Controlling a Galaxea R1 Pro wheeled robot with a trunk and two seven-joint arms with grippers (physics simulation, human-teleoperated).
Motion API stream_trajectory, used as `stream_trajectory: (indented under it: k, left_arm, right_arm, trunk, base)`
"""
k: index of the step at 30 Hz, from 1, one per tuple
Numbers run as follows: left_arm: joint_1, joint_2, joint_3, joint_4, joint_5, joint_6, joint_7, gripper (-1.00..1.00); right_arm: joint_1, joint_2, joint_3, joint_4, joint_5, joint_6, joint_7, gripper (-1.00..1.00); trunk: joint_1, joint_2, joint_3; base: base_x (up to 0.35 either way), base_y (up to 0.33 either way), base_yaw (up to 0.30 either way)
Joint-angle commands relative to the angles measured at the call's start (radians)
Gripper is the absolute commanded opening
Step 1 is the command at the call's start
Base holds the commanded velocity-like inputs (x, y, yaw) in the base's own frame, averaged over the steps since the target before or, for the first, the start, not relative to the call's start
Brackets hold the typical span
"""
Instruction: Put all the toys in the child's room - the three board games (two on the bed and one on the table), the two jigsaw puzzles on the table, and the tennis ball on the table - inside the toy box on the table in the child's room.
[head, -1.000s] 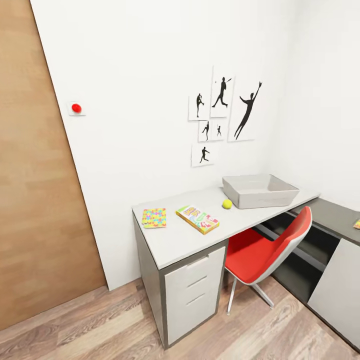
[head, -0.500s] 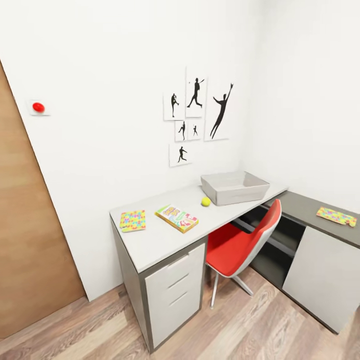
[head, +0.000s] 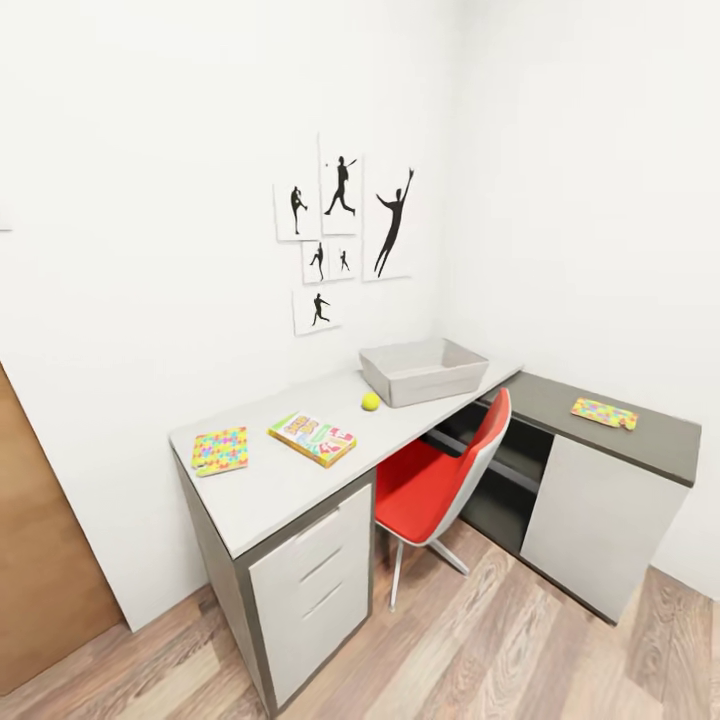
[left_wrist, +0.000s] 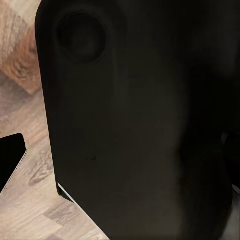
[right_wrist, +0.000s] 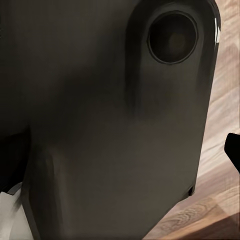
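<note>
Now panned right since the earlier frames: door mostly out, cabinet (head: 640, 440) with second jigsaw puzzle (head: 604, 412) revealed. Toy box (head: 424, 370), tennis ball (head: 370, 401), Skip-Bo (head: 312, 439), mosaic puzzle (head: 221, 450) on table (head: 280, 490). Gripper states: cannot tell. Approach pending.

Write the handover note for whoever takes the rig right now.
Grippers: state can't be told from these pictures; the wrist views face dark robot body.
On the table: mosaic jigsaw puzzle, Skip-Bo board game, tennis ball, toy box.
Second mosaic puzzle lies on the dark-topped cabinet.
Done: nothing boxed as far as visible.
Left: everything.
</note>
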Motion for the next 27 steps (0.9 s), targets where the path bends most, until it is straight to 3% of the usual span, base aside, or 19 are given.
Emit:
stream_trajectory:
  k: [1,27]
  left_arm:
    - [0.000,0.000,0.000,0.000,0.000,0.000,0.000,1.00]
    - [0.000,-0.001,-0.001,0.000,-0.001,0.000,0.000,1.00]
  right_arm:
    - [0.000,0.000,0.000,0.000,0.000,0.000,0.000,1.00]
    - [0.000,0.001,0.000,0.000,-0.003,0.000,0.000,1.00]
  trunk:
    - [0.000,0.000,-0.001]
    - [0.000,0.000,-0.001]
  base:
    - [0.000,0.000,-0.273]
    - [0.000,0.000,-0.273]
